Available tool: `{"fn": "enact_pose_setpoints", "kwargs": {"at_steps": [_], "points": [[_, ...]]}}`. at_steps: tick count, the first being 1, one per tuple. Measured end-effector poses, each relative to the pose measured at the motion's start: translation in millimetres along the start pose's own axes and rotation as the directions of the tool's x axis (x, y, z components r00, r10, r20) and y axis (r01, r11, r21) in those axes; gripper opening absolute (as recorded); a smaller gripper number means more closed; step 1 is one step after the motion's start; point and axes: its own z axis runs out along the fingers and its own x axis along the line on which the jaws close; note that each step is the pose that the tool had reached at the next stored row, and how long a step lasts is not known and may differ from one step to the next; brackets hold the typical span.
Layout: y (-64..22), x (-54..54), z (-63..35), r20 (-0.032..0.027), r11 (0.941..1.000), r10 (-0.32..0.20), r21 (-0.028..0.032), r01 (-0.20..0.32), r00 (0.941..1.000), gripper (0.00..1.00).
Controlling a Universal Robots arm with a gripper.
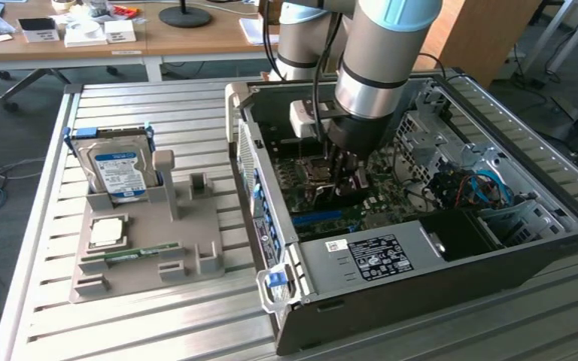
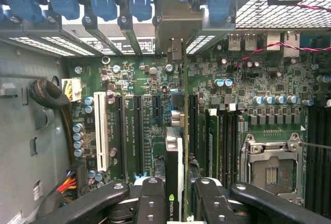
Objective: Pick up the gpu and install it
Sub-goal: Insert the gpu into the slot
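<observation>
The gpu (image 2: 174, 157) appears edge-on in the wrist view, with a thin green board beside a black cooler. My gripper (image 2: 178, 203) is shut on it, one black finger (image 2: 152, 198) on each side. The card stands upright over the green motherboard (image 2: 139, 79), running along the expansion slots. Its grey end bracket (image 2: 176, 22) reaches the case's rear slot openings. Whether its edge sits in a slot I cannot tell. In the exterior view my gripper (image 1: 348, 169) reaches down into the open computer case (image 1: 420, 256), and the card below it is mostly hidden.
Around the card are a white slot (image 2: 103, 136), black slots, blue slot latches (image 2: 103, 1), a CPU socket (image 2: 271, 169) and cables (image 2: 67, 182). On the exterior view's left, a grey holder (image 1: 184, 248) carries a hard drive (image 1: 118, 169), a CPU (image 1: 106, 229) and a RAM stick (image 1: 133, 254).
</observation>
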Motion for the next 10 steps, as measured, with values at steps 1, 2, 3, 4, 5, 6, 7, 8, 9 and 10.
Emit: {"fn": "enact_pose_setpoints", "kwargs": {"at_steps": [1,2,3,4,5,6,7,8,9,10], "points": [[0.0,0.0,-0.1,-0.0003,1.0000,0.000,-0.0001,0.000,1.0000,0.27],[-0.1,0.0,0.0,-0.0017,1.0000,0.000,0.0000,0.000,1.0000,0.27],[-0.1,0.0,0.0,-0.0042,1.0000,0.000,0.0001,0.000,1.0000,0.27],[-0.1,0.0,0.1,-0.0071,1.0000,0.000,0.0003,0.000,1.0000,0.27],[0.0,0.0,0.0,-0.0083,1.0000,0.000,0.0004,0.000,1.0000,0.27],[0.0,0.1,0.0,-0.0083,1.0000,0.000,0.0004,0.000,1.0000,0.27],[0.0,0.0,0.0,-0.0084,1.0000,0.000,0.0004,0.000,1.0000,0.27],[0.0,0.0,0.1,-0.0085,1.0000,0.000,0.0004,0.000,1.0000,0.27],[0.0,0.0,0.5,-0.0083,1.0000,0.000,0.0005,0.000,1.0000,0.27],[0.0,0.0,1.4,-0.0083,1.0000,0.000,0.0005,0.000,1.0000,0.27]]}}
